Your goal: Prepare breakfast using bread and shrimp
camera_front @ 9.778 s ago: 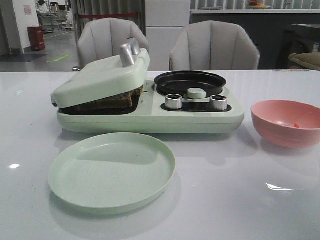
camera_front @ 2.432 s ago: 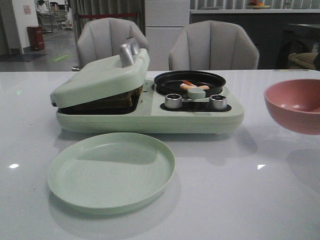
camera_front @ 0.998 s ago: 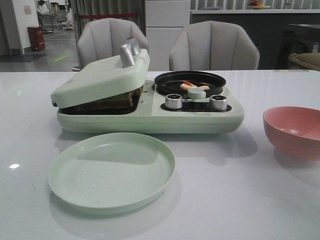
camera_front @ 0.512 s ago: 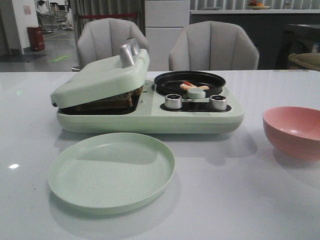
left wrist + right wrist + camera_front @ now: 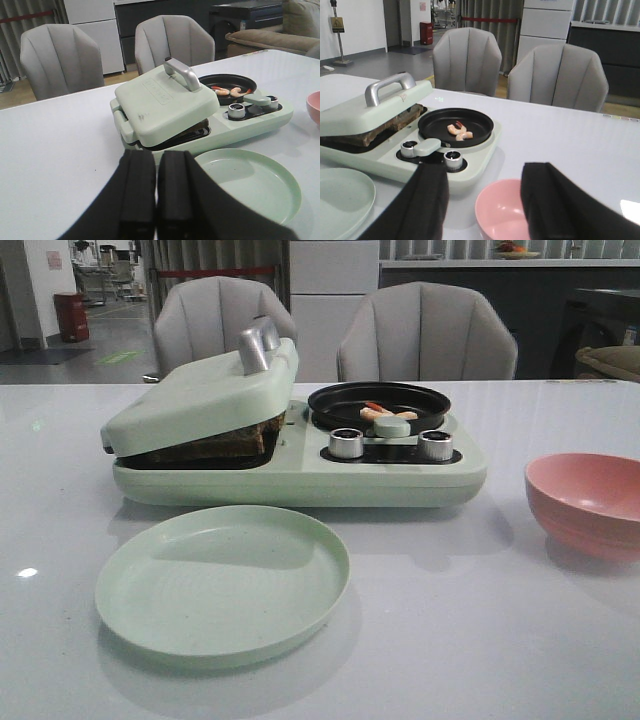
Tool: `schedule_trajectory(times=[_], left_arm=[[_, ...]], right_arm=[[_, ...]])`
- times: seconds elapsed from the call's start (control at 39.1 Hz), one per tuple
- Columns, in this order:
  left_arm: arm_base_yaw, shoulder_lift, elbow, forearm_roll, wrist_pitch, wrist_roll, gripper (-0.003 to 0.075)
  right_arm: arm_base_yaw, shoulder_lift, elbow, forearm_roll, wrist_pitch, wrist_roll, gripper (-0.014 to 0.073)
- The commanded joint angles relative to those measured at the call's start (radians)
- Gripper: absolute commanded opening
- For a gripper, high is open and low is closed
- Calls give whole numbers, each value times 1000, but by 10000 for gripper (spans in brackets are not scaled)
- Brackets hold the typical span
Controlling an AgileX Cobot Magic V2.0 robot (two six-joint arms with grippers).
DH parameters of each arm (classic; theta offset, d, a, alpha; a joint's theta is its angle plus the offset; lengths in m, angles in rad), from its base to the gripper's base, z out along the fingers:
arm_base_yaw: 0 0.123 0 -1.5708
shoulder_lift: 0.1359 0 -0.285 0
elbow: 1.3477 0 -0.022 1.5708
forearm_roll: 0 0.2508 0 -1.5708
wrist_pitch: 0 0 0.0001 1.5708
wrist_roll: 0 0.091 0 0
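Front view: neither arm shows here. The breakfast maker (image 5: pixel 300 455) sits on the table (image 5: pixel 480 620) with its lid (image 5: pixel 205 395) propped on the bread (image 5: pixel 225 443), whose dark edge peeks from under it. The shrimp (image 5: pixel 385 412) lie in the black pan (image 5: pixel 378 402), behind the pale green knob (image 5: pixel 392 426). The green plate (image 5: pixel 222 582) waits in front; the pink bowl (image 5: pixel 588 500) stands well apart to the right, looking empty.

Left wrist view: the left gripper (image 5: pixel 156 192) has its black fingers pressed together with only a thin seam between them and nothing held. Ahead of it lies the lid with its metal handle (image 5: pixel 182 73); the plate is just beside the fingertips on the bowl side. The risk I see is in raising the lid: a closed claw coming at the handle would shove the whole appliance, or a slipped grasp would drop the lid back onto the bread and jolt the pan.

Right wrist view: the right gripper (image 5: pixel 482 192) stands wide apart, empty, with the pink bowl directly between and below its fingers. The pan and shrimp lie beyond the bowl, and the bread under the lid is farther off to one side. Moving forward low could clip the bowl's rim and slide or tip it; reaching for the small curled shrimp could scatter them over the pan's shallow rim, or knock a dial (image 5: pixel 453 157).
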Motion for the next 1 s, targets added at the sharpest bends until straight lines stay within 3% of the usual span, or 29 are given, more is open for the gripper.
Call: schedule_trajectory(times=[0.0,0.13,0.41,0.97], left_arm=[[-6,10,-26,-13,-84,-12,114],[-6,10,-26,-13,-84,-12,113],[-6,10,-26,-13,-84,-12,114],[-6,10,-26,-13,-84,-12,114]], right_arm=[[-1,4,-9,4,-90,-11,448],[-1,4,-8,4,-97,-11,389],[-1,4,-8,4,-98,-11,117],[-1,4,-8,4,-94,-11,118]])
